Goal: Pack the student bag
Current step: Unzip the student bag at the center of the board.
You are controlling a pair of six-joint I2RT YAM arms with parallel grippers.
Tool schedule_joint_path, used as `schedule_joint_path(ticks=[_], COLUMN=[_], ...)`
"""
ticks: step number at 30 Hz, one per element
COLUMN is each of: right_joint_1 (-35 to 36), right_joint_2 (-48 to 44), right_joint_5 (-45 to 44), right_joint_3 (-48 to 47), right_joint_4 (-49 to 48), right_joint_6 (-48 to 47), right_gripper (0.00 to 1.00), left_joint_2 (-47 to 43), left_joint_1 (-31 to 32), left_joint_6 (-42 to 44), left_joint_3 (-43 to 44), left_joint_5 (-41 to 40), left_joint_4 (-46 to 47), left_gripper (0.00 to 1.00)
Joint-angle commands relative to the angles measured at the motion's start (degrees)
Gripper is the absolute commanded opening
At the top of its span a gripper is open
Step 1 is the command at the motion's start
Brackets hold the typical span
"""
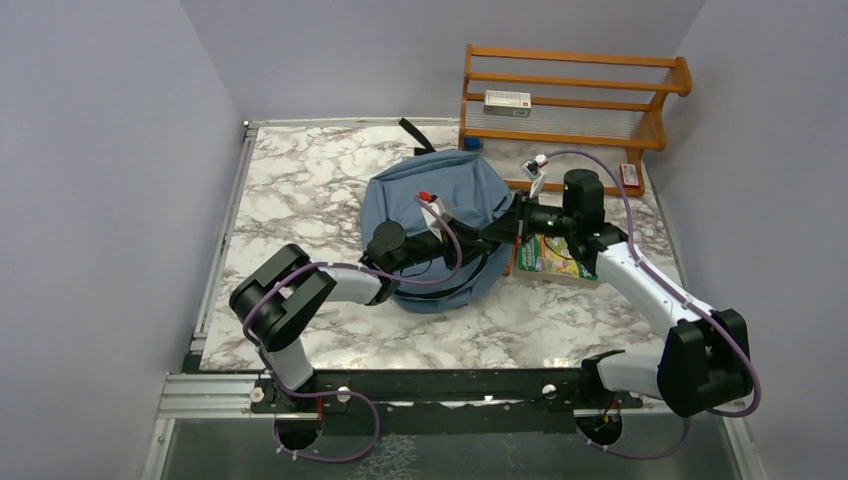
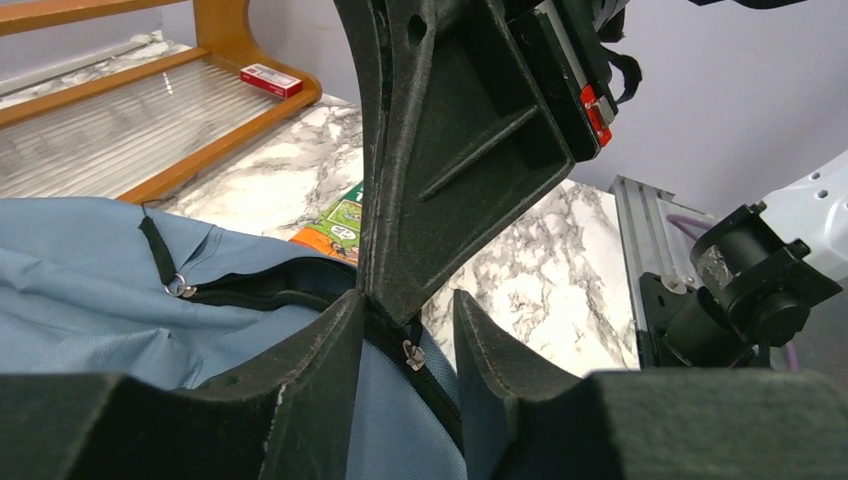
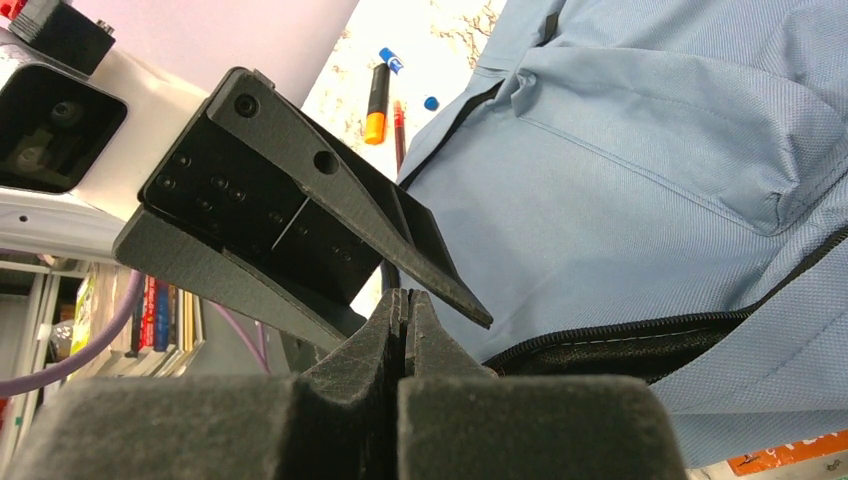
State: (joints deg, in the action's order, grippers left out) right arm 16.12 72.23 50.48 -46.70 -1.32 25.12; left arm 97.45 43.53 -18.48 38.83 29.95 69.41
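Evidently, the left gripper (image 2: 408, 312) was held partly open, its jaws set either side of the zipper pull (image 2: 413, 352) without touching it, presumably so that the pull could be pinched and drawn along. The right gripper (image 3: 405, 305) was pressed fully shut at the dark zipper trim (image 3: 620, 335). Whether fabric was actually pinched could not be told, though the placement suggested that the edge was being braced against the other arm's tug. Both grippers were met over the student bag (image 1: 410, 195), which was laid flat in the middle of the table (image 1: 310, 190), its opening parted only to a slit. A paperback (image 1: 553, 258) was seen just beside the bag, probably kept there until the mouth is widened.
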Motion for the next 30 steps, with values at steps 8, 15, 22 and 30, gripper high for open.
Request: schedule_joint_path(ticks=[8, 15, 22, 30], right_joint_1=[0.23, 0.22, 0.25, 0.18], right_joint_2=[-2.09, -1.95, -2.93, -5.46], right_joint_5=[1.99, 1.83, 0.44, -4.54], right_joint_3=[0.64, 0.90, 1.16, 1.26], right_joint_4=[-3.42, -3.42, -2.96, -0.81], right_joint_6=[1.07, 1.06, 0.98, 0.48], right_gripper=[0.01, 0.00, 0.01, 0.11], left_joint_2=[3.45, 4.86, 6.05, 6.09], left_joint_1=[0.33, 0.33, 0.33, 0.33], left_joint_6=[-4.23, -6.40, -7.59, -7.84], left_joint_3=[2.44, 2.93, 3.70, 3.45], left_joint_5=[3.53, 3.52, 4.53, 4.54], left_joint_4=[6.60, 8.97, 9.40, 9.96], left_gripper=[0.27, 0.17, 0.00, 0.00])
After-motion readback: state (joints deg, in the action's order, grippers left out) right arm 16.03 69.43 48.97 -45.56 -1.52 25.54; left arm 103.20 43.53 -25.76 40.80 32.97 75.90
